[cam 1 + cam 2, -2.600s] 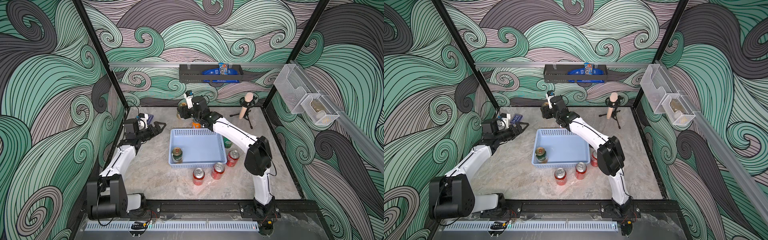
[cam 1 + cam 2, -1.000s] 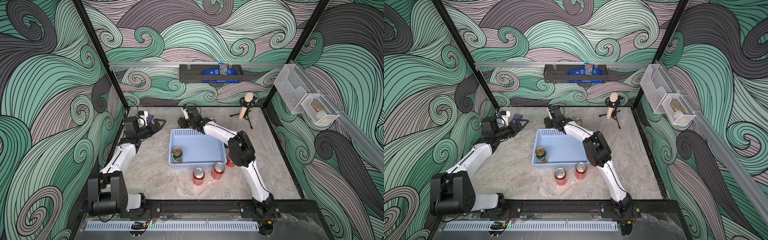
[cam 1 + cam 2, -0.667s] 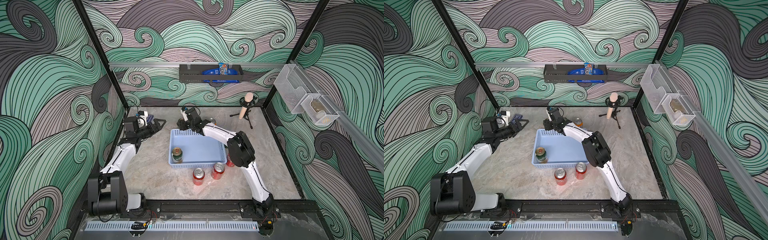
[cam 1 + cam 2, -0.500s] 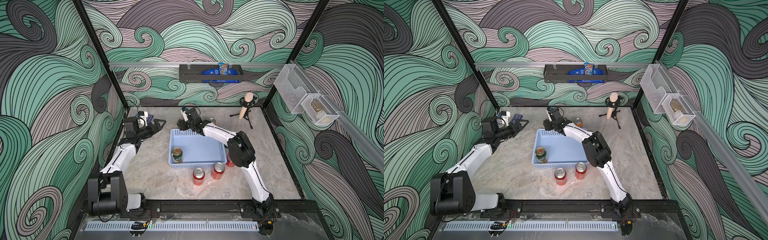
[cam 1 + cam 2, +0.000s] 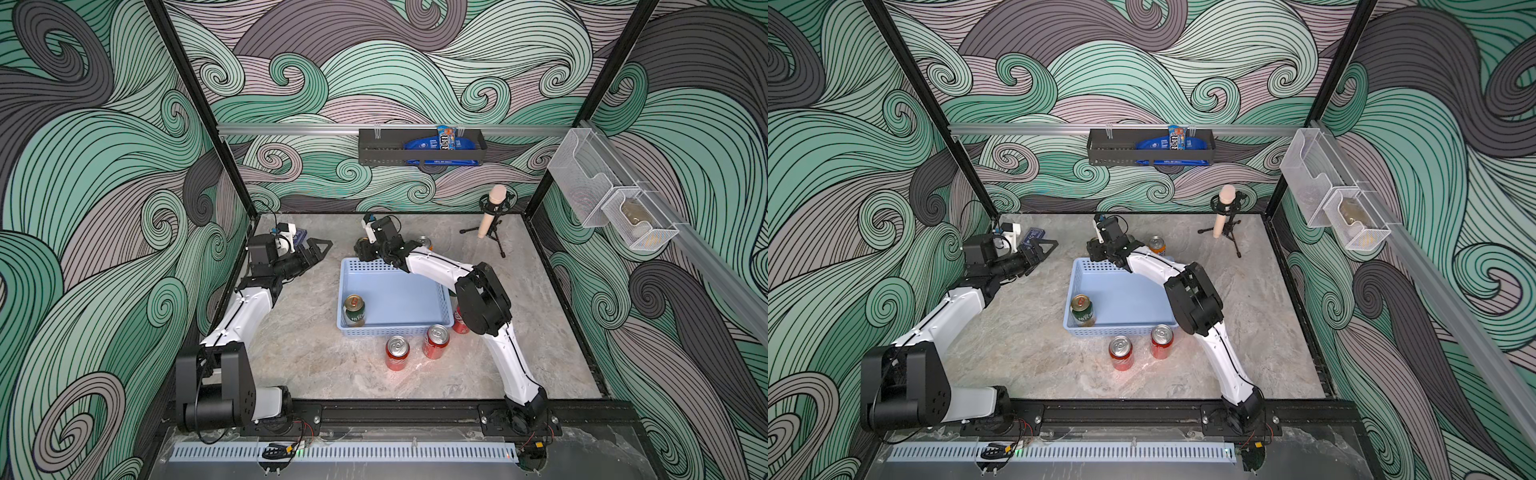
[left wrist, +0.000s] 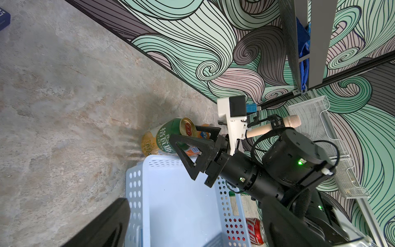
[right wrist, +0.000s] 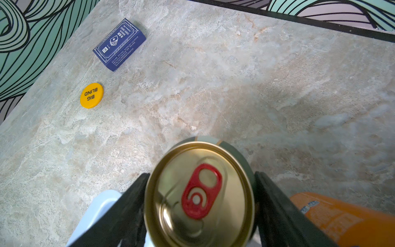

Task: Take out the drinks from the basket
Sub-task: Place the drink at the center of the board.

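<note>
The light-blue basket [image 5: 395, 330] [image 5: 1113, 330] holds one green-and-cream drink [image 5: 354, 309] [image 5: 1082, 311] in its near-left corner. Just behind the basket's far-left corner, my right gripper [image 5: 362, 249] [image 5: 1094, 246] [image 6: 183, 132] [image 7: 201, 174] is shut on another green-and-cream can [image 6: 164, 139] [image 7: 201, 192], whose base is on the table. An orange can [image 5: 424, 242] [image 5: 1156, 245] [image 7: 342, 220] stands beside it. Two red cans [image 5: 397, 353] [image 5: 435, 340] stand in front of the basket, and a third [image 6: 255, 233] is at its right side. My left gripper [image 5: 322, 251] [image 5: 1048, 249] hangs open and empty left of the basket.
A blue card box [image 5: 1034, 233] [image 7: 119, 43] and a yellow chip [image 7: 92, 95] lie near the far-left corner. A microphone on a tripod [image 5: 492, 212] stands far right. A black rack [image 5: 419, 145] hangs on the back wall, and mesh bins [image 5: 611, 199] hang on the right wall.
My right gripper came down with the green-and-cream can from above the basket's far edge to the table behind its far-left corner. The orange can is now uncovered. The left arm barely moved.
</note>
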